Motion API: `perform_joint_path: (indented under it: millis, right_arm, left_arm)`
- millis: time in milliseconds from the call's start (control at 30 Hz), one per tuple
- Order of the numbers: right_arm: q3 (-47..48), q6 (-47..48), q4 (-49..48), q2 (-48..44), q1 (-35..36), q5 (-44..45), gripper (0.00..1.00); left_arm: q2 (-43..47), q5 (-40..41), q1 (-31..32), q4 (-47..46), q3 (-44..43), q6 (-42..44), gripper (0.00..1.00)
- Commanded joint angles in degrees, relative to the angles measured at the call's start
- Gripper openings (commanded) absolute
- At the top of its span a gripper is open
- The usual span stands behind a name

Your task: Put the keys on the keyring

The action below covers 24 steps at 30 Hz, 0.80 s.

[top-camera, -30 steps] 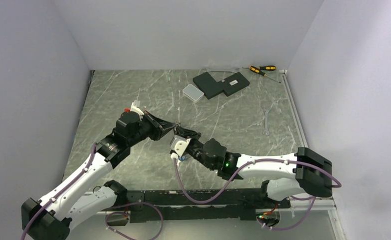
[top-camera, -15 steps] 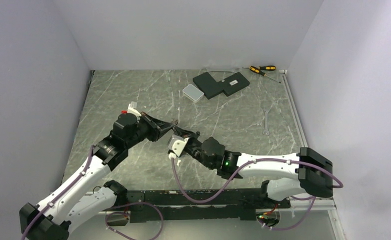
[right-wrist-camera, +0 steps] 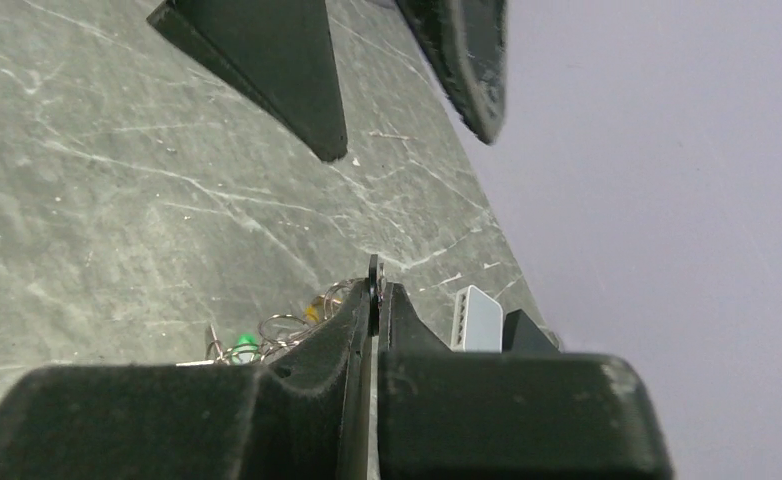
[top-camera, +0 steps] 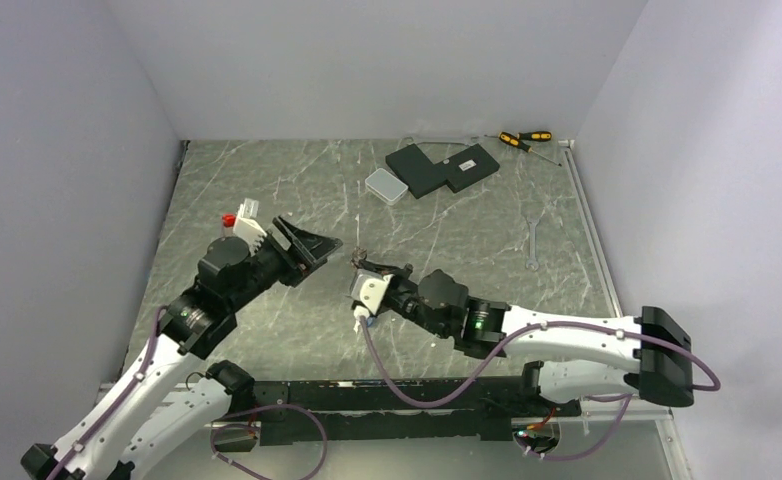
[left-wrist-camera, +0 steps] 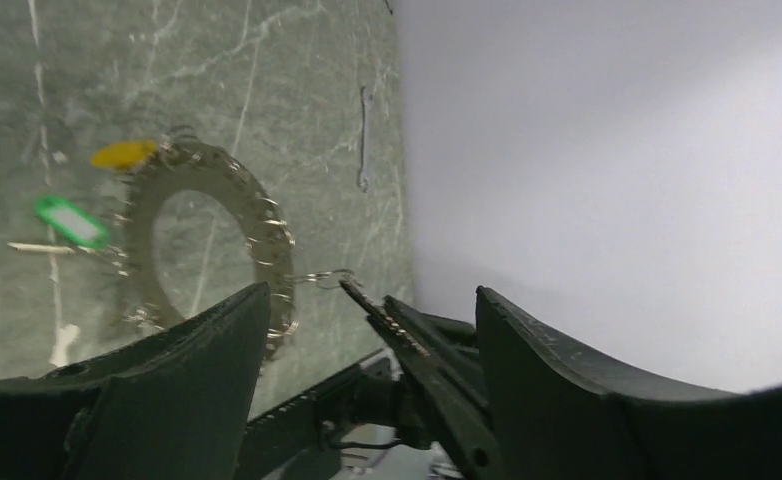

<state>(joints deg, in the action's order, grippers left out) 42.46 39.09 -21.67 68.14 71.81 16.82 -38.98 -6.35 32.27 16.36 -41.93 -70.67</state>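
The fingers (left-wrist-camera: 167, 400) of the left gripper (top-camera: 315, 250) stand wide apart and hold nothing. A second ago they were pinched shut, tip to tip with the right gripper (top-camera: 362, 260). They have since released and drawn back, and the left gripper is now near the right gripper but clear of it. Over the same interval the fingers (right-wrist-camera: 407, 320) of the right gripper have gone from partly open to fully closed on a thin metal edge. The keyring (left-wrist-camera: 272, 240) sits at the fingertips of the right gripper, on the side facing the left gripper, and appears to hang clear of the table (top-camera: 267, 180). A small wire loop (left-wrist-camera: 319, 277) lies between the ring's rim and those fingertips. It cannot be told whether the pinched edge is the rim itself or a piece linked by that loop. An orange tag (left-wrist-camera: 122, 153) and a green tag (left-wrist-camera: 70, 220) sit at the rim on the side far from the right gripper, so at least two keys appear to be attached already. Judged from this, the hand-over is complete: the right gripper alone supports the keyring, and the left gripper is free to fetch the next key. The narrow pinch may let the ring swing.
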Motion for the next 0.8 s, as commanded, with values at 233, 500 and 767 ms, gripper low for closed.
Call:
perform_joint_path:
  millis: [233, 500, 767]
  right_arm:
    - [10.22, -7.94, 11.49, -11.53, 0.05, -7.09, 0.0]
    - [15.18, -13.4, 18.14, -15.4, 0.0, -14.82, 0.0]
    - [17.06, -15.38, 20.73, -16.95, 0.07, -19.81, 0.0]
  left_arm:
    - [6.36, -12.82, -0.19, -3.99, -5.12, 48.75, 0.7]
    - [2.92, -43.75, -0.15, -10.46, -5.41, 64.05, 0.57]
    - [0.74, -46.93, -0.1, -12.73, -6.75, 67.99, 0.43]
